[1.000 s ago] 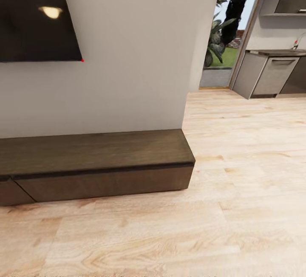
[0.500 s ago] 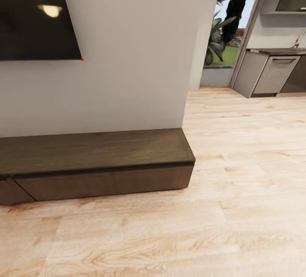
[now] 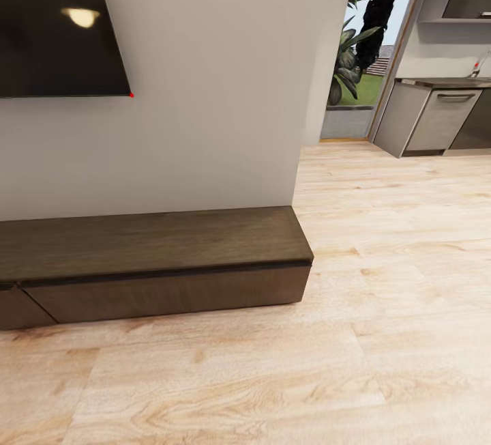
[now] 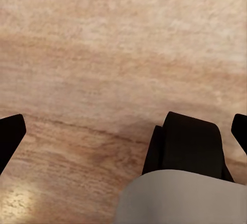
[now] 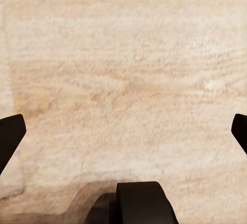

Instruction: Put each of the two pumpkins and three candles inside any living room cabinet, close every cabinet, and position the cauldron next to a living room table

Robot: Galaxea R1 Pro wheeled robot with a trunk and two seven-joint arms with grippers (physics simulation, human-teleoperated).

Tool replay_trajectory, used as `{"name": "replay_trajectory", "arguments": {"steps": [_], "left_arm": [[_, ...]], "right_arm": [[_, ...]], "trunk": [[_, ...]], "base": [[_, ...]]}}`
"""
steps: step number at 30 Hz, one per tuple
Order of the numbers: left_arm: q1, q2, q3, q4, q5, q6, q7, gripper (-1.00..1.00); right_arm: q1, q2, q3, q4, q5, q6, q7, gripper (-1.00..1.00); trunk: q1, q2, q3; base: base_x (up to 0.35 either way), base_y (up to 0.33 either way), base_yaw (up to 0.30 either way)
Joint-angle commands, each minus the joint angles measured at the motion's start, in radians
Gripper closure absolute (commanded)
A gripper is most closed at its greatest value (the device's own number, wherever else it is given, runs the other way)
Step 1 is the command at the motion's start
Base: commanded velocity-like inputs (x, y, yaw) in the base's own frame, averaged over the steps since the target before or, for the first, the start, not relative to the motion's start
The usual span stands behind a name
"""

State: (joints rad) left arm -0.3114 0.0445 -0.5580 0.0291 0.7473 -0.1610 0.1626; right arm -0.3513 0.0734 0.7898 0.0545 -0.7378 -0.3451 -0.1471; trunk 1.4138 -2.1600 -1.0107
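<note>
The cabinet (image 3: 157, 243) is a long, low dark-brown console against the white wall, at the left of the head view. Its wide drawer front (image 3: 170, 293) sits flush and looks closed. A second front (image 3: 13, 307) shows partly at the picture's left edge. The pumpkins, candles, cauldron and table are out of view. My left gripper (image 4: 125, 131) is open over bare wood floor, with its dark fingertips (image 4: 10, 134) far apart. My right gripper (image 5: 125, 131) is also open above the floor, with nothing between its fingertips (image 5: 10, 131).
A black TV (image 3: 58, 22) hangs on the wall above the cabinet. Light wood floor (image 3: 382, 281) stretches right towards a doorway with plants (image 3: 351, 56) and grey kitchen units (image 3: 436, 121). The wall's corner (image 3: 296, 185) ends at the cabinet's right end.
The head view has shifted very slightly; nothing in the room has moved.
</note>
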Motion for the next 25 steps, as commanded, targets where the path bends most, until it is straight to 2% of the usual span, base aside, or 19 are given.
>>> {"name": "replay_trajectory", "arguments": {"steps": [1, 25], "left_arm": [[0.000, 0.000, 0.000, 0.000, 0.000, 0.000, 0.000, -1.00], [0.000, 0.000, 0.001, 0.000, 0.001, 0.000, 0.000, -1.00]], "right_arm": [[0.000, 0.000, 0.000, 0.000, 0.000, 0.000, 0.000, -1.00], [0.000, 0.000, 0.000, 0.001, 0.000, 0.000, 0.000, -1.00]], "trunk": [[0.000, 0.000, 0.000], [0.000, 0.000, 0.000]], "base": [[0.000, 0.000, 0.000], [0.000, 0.000, 0.000]]}}
